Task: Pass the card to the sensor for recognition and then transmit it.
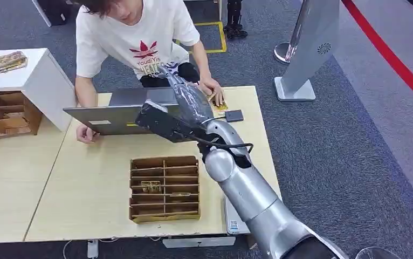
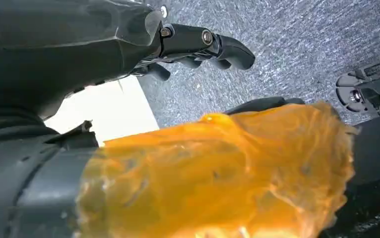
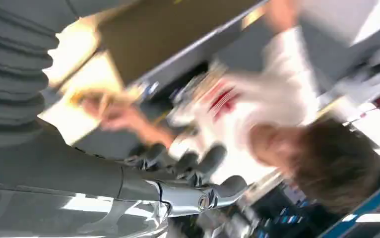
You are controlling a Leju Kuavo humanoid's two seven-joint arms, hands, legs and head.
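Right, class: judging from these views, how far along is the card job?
Seemingly late. The right hand reaches beside the sensor toward the person's hand, which rests on cards. The wrist view, blurred, shows no card in its fingers. Whether scanning happened is not visible. Remaining: withdraw the arm.

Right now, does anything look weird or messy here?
Yes: crumpled orange film covers much of the left wrist view in front of the lens, where nothing should hang. The cardboard organizer sits straight on the table.
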